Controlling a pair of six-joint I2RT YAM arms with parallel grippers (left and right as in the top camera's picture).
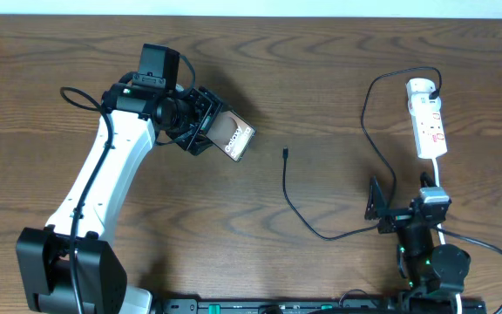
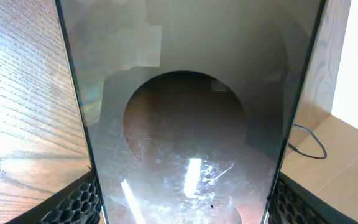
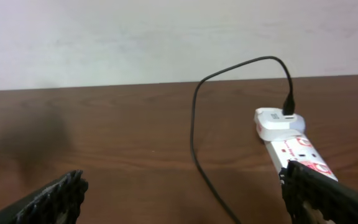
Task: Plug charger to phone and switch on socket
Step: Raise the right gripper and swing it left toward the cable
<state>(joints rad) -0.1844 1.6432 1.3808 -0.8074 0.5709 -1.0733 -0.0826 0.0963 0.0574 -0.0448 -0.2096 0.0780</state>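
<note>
One socket [image 1: 428,118], one charger [image 1: 286,179], one phone [image 1: 236,138], two grippers. The right gripper [image 3: 180,177] sits just on the near side of the socket, fingers spread wide, holding nothing. Charger tip lies loose left of the socket. Further left, the left gripper [image 1: 216,129] is clamped on the phone, whose glass fills the left wrist view; overhead shows its lettered front

light was even and soft, shadows faint on the table [image 1: 321,52]. bright glare streaked the phone [image 2: 191,174], blurred close to the lens.
</note>
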